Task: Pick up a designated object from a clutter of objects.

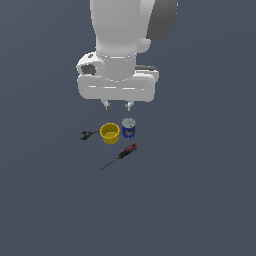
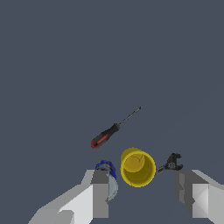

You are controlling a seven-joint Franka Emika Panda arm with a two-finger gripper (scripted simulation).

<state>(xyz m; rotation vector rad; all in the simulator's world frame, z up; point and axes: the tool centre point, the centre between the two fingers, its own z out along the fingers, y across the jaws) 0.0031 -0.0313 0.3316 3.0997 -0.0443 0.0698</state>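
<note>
Exterior view: yellow cup (image 1: 110, 133) just below open, empty gripper (image 1: 117, 105).

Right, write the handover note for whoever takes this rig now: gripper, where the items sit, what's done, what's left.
Gripper: open, empty, above the clutter.
Yellow cup: upright on the floor, untouched, with the blue can close on the exterior view's right and the dark wrench on its left. Screwdriver lies apart, nearer that camera.
Done: arm positioned over the group, by the look of it.
Left: centre on the cup, descend, close, lift. Watch the can; one finger is over it in the wrist view.
</note>
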